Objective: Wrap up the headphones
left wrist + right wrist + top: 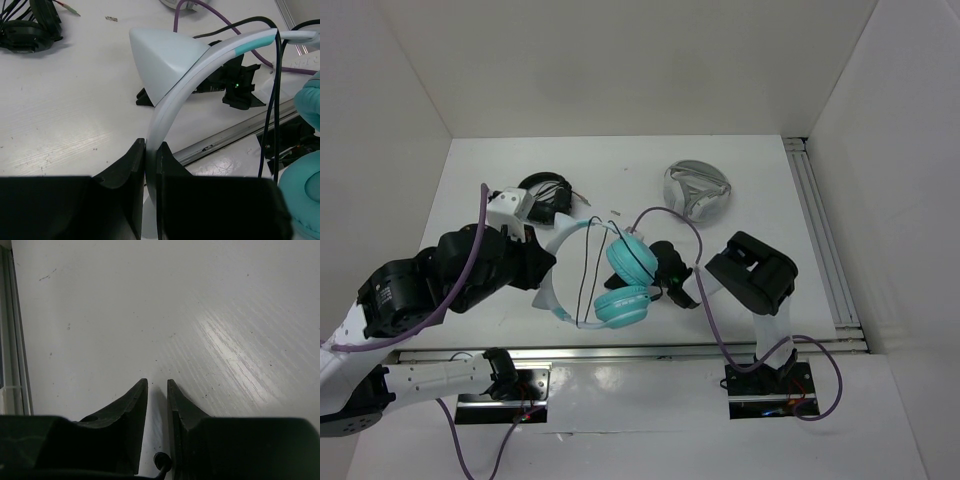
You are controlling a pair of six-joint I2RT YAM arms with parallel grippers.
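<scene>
The teal headphones are held up above the table, with two turquoise ear cups [625, 282] and a pale headband [560, 240]. My left gripper [545, 275] is shut on the headband [170, 95]; in the left wrist view its jaws [151, 145] pinch the band below a pointed tip [160, 60]. An ear cup [302, 195] shows at the right there. The thin black cable [588, 275] loops across the headband and over an ear cup. My right gripper [672, 272] sits just right of the ear cups. Its jaws [157, 385] are nearly together, with the cable's end [162, 462] between them.
Black headphones [548, 192] lie at the back left, also in the left wrist view [25, 30]. Grey-and-white headphones [697, 190] lie at the back right. A metal rail [820, 230] runs along the right edge and another [620, 352] along the near edge.
</scene>
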